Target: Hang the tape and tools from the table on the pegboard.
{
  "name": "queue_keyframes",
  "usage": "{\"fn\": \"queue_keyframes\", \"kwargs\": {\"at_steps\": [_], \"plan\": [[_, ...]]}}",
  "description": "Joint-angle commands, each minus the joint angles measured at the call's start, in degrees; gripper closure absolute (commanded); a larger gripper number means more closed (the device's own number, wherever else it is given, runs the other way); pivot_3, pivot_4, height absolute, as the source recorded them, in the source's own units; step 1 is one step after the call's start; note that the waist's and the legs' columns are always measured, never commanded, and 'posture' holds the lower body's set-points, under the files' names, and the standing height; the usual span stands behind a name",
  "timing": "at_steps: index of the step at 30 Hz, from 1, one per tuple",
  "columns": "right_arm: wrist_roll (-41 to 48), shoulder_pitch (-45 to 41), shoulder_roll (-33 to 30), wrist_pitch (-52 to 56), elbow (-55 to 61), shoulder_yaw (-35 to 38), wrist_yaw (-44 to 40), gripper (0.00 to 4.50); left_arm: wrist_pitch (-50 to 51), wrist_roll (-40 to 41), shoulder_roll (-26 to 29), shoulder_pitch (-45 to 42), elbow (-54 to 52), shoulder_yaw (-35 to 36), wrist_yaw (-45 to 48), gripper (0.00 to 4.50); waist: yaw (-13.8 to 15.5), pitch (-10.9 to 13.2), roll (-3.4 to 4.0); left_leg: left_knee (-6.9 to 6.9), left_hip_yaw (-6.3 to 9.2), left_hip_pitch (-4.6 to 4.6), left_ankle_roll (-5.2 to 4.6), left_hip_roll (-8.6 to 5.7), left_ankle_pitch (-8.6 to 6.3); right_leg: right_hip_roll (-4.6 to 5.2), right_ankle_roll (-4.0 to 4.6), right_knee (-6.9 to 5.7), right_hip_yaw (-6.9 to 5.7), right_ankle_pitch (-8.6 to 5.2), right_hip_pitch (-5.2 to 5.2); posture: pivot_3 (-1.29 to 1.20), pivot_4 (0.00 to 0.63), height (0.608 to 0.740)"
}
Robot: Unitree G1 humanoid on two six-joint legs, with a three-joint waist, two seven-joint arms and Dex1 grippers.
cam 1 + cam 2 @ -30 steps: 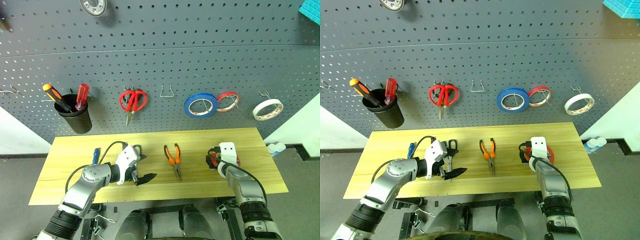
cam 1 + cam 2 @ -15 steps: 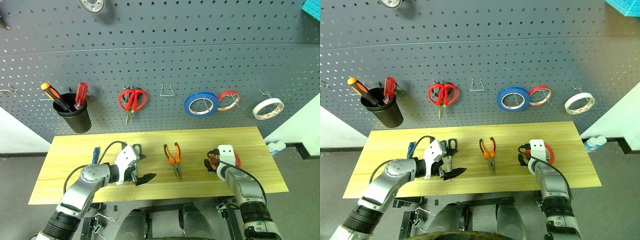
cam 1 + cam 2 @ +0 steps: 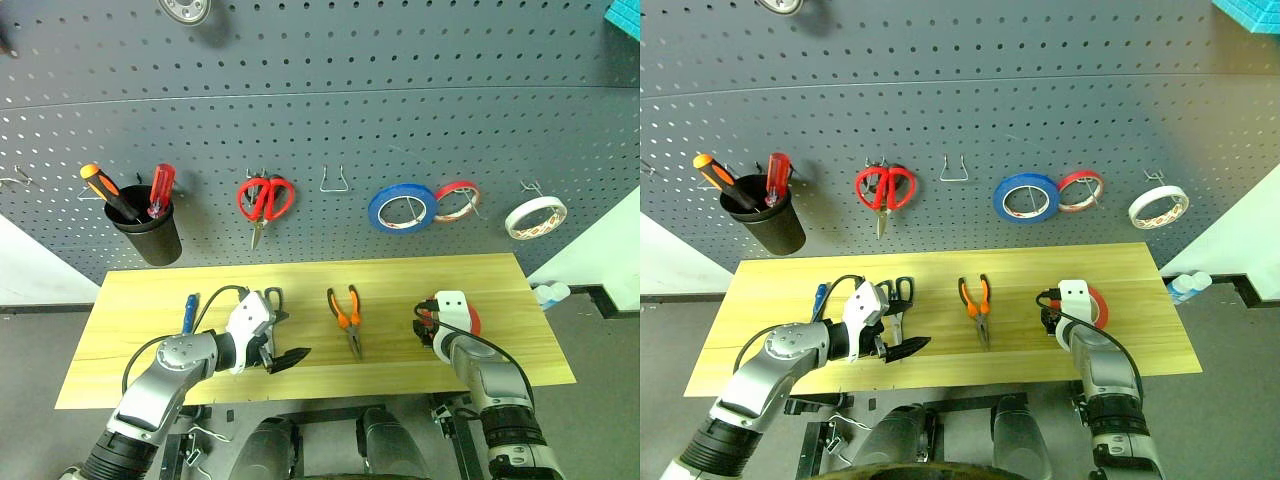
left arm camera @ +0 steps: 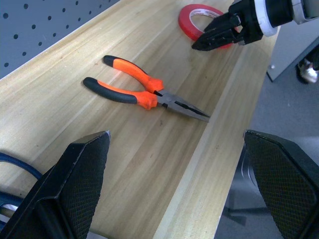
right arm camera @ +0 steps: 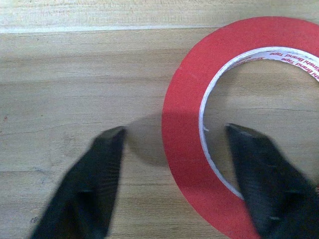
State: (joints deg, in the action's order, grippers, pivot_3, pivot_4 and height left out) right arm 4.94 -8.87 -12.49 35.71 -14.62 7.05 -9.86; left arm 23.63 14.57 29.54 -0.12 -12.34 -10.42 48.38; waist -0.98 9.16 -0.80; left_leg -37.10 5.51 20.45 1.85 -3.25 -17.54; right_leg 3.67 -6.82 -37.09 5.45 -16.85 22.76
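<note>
The red-orange tape [image 5: 184,99] lies flat at the right of the yellow table [image 3: 400,275]. My right gripper [image 5: 175,130] straddles the roll's wall, one finger outside and one inside the ring, with small gaps on both sides. The orange-and-black pliers [image 3: 347,318] lie mid-table. My left gripper [image 3: 283,357] is open over the table's front left, pointing toward the pliers [image 4: 144,92]. Just behind it the dark-handled scissors [image 3: 272,298] lie partly hidden. The blue-handled screwdriver [image 3: 189,311] lies further left. The grey pegboard [image 3: 320,100] rises behind.
On the pegboard hang a black cup [image 3: 150,232] with an orange and a red screwdriver, red scissors [image 3: 266,200], an empty hook [image 3: 333,182], a blue roll [image 3: 400,210], a small red roll [image 3: 456,200] and a white roll [image 3: 535,217].
My right gripper's fingers have drawn closer together around the tape's wall. Both arms have otherwise kept their places, and nothing on the table has moved.
</note>
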Motion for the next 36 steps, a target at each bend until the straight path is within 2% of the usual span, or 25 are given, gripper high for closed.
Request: {"fn": "queue_keyframes", "kwargs": {"at_steps": [1, 4, 5, 22, 36], "plan": [[0.3, 1.0, 0.3, 0.1, 0.8, -0.2, 0.0, 2.8, -0.1, 1.0, 0.3, -0.3, -1.6, 0.8, 0.1, 0.0, 0.0, 0.0, 0.0, 0.0, 0.0, 0.0, 0.0, 0.0, 0.0, 0.0, 0.0, 0.0, 0.0, 0.0, 0.0, 0.03, 0.162, 0.724], [0.3, 1.3, 0.2, 0.1, 1.2, -0.1, 0.1, 3.78, -0.3, 1.0, 0.2, -0.3, -1.4, 0.7, 0.2, 0.0, 0.0, 0.0, 0.0, 0.0, 0.0, 0.01, 0.0, 0.0, 0.0, 0.0, 0.0, 0.01, 0.0, 0.0, 0.0, 0.03, 0.162, 0.724], [0.3, 1.4, 0.2, 0.1, 1.3, -0.1, 0.1, 3.82, -0.4, 1.0, 0.2, -0.4, -1.3, 0.6, 0.2, 0.0, 0.0, 0.0, 0.0, 0.0, 0.01, 0.01, 0.0, 0.0, 0.0, 0.0, 0.0, 0.01, -0.01, 0.0, 0.0, 0.02, 0.158, 0.724], [0.3, 1.8, 0.2, 0.2, 2.2, -0.1, 0.3, 3.82, -1.3, 0.5, -1.0, -1.8, 0.6, -0.2, 0.3, 0.0, 0.0, 0.0, 0.0, 0.01, 0.02, 0.03, 0.01, 0.0, 0.0, 0.0, 0.0, 0.04, -0.04, 0.0, 0.0, 0.01, 0.138, 0.724], [0.9, 4.5, 0.4, 3.6, 10.0, -0.4, 0.7, 3.82, -2.1, 0.3, -1.9, -3.4, 2.3, -0.7, 0.6, 0.0, -0.1, 0.0, 0.02, 0.02, 0.02, 0.09, 0.02, -0.01, 0.0, 0.0, 0.0, 0.04, -0.06, 0.0, 0.05, -0.01, 0.127, 0.724]]}}
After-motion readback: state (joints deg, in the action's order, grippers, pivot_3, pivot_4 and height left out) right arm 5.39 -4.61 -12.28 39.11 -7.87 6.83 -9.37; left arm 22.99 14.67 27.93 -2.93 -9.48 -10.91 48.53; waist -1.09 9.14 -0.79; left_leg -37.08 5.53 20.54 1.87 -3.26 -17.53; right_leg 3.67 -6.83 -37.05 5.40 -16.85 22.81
